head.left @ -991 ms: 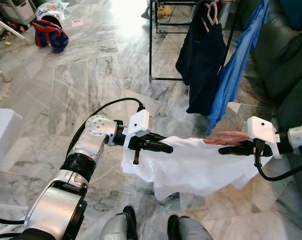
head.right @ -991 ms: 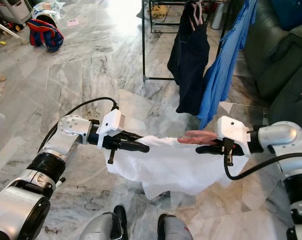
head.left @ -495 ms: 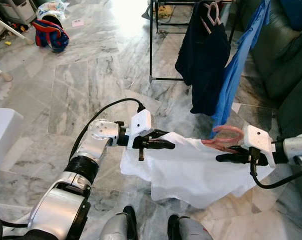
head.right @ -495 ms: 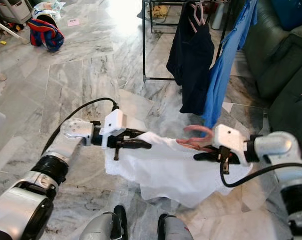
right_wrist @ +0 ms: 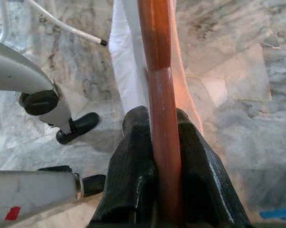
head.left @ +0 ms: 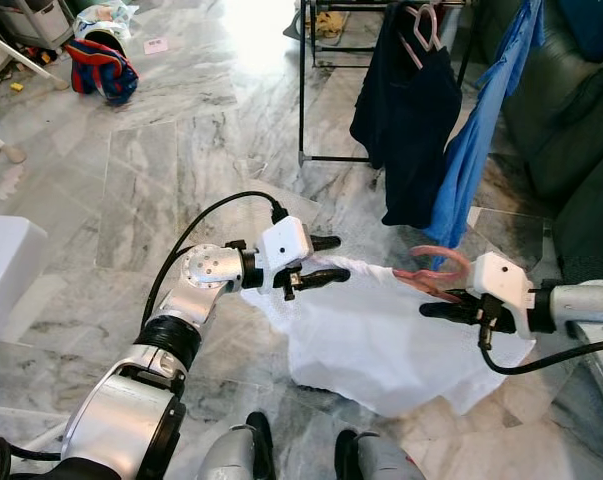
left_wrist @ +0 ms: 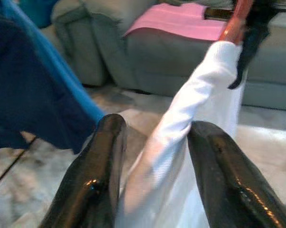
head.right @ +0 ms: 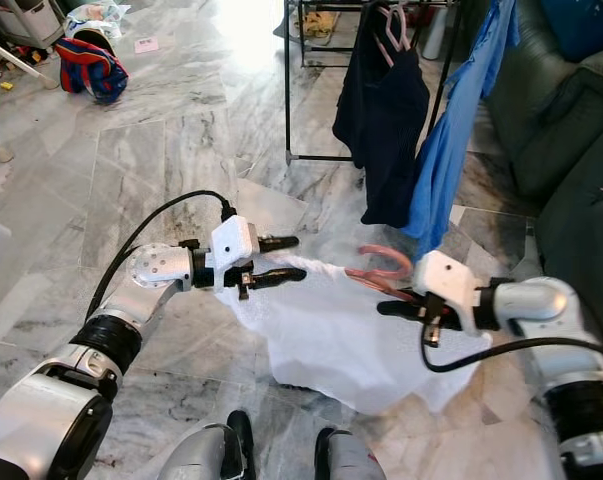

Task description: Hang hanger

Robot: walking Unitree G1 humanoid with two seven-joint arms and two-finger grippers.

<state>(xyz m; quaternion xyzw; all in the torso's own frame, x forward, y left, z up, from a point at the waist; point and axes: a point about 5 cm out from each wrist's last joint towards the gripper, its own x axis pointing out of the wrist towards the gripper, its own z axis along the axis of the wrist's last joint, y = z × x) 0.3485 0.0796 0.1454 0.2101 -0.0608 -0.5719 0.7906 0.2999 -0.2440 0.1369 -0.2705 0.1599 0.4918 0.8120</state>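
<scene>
A robot looks down at a grey marble floor (head.left: 161,190). In the centre of the frame, a white garment (head.left: 381,335) hangs between its two arms, draped on a pink hanger (head.left: 431,275) whose hook curls up just right of centre.

The right end effector (head.left: 433,310), at centre right, is clamped on the hanger; the right wrist view shows both black fingers pressed against the reddish-pink bar (right_wrist: 161,118). The left end effector (head.left: 326,258), at centre left, has its fingers spread apart, with the shoulder of the white garment lying between them but not pinched; the left wrist view shows the cloth running loose through the gap.

At the top of the frame stands a black clothes rack (head.left: 303,90), carrying a dark navy garment (head.left: 406,120) on its own pink hanger and a blue shirt (head.left: 476,130). A dark green sofa (head.left: 571,100) fills the upper right. A red and blue bag (head.left: 101,68) sits at upper left.

The hanger looks rigid and light, so holding it on the bar near the hook seems sound. The cloth is soft and limp and could slide off if the hanger tilts.
</scene>
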